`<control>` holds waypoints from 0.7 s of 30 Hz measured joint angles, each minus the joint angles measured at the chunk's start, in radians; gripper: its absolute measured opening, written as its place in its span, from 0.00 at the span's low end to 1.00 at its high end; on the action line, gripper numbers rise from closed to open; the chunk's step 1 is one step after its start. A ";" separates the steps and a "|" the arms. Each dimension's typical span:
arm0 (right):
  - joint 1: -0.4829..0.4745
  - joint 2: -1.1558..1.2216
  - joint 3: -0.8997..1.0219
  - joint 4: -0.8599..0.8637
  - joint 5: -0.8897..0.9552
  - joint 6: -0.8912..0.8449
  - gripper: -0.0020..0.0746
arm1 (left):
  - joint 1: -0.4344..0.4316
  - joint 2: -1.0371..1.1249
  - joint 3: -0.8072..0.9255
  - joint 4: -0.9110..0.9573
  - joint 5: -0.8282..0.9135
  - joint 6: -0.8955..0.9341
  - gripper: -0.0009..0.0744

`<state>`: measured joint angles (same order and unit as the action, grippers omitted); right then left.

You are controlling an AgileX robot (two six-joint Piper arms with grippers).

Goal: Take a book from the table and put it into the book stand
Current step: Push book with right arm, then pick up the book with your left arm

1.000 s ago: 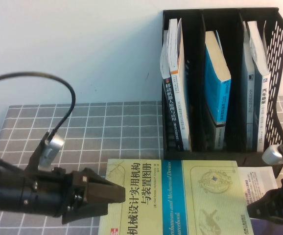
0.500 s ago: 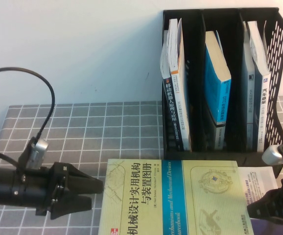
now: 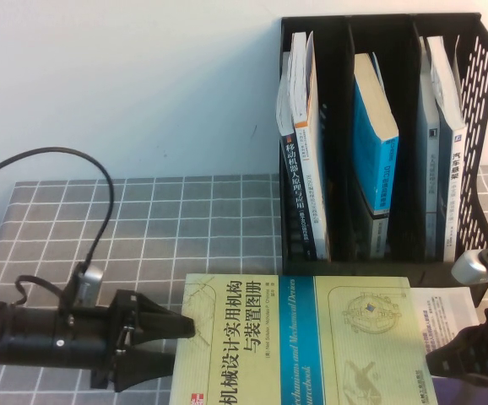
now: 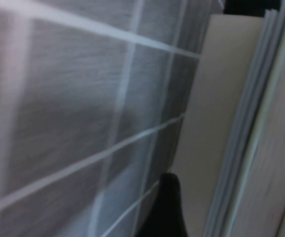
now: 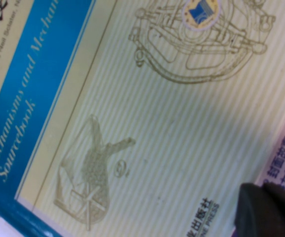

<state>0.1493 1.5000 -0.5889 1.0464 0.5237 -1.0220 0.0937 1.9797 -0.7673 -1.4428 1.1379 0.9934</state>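
The book [image 3: 311,346], pale yellow-green with a blue band and black Chinese title, lies flat on other books on the grey gridded table [image 3: 185,219] at the front middle. My left gripper [image 3: 175,348] is open at the book's left edge, its upper finger reaching the cover's corner. The left wrist view shows the book's page edges [image 4: 241,123] close up, beside one dark fingertip [image 4: 166,205]. My right gripper [image 3: 463,359] sits low at the book's right edge. One of its dark fingers [image 5: 268,212] lies by the cover [image 5: 172,128]. The black book stand [image 3: 480,76] stands behind.
The stand's three compartments hold upright books, among them a blue one [image 3: 371,135] in the middle. A white sheet with purple print [image 3: 447,308] pokes out from under the book's right side. A black cable [image 3: 100,194] loops over the left arm.
The left gripper drew back to the left, then came forward again, lower, to the book's left edge. The right arm and the book have not moved.
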 joint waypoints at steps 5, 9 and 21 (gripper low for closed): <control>0.000 0.000 0.000 0.000 0.000 -0.009 0.02 | -0.073 0.000 0.000 -0.051 -0.022 0.035 0.76; 0.000 0.000 0.000 0.000 0.000 -0.015 0.02 | -0.089 0.002 0.000 -0.044 -0.051 0.038 0.75; 0.000 0.000 0.000 0.000 0.000 -0.017 0.02 | -0.091 0.002 -0.002 -0.033 -0.013 0.094 0.38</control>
<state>0.1493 1.5000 -0.5889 1.0464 0.5237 -1.0392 0.0028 1.9812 -0.7693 -1.4758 1.1246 1.0874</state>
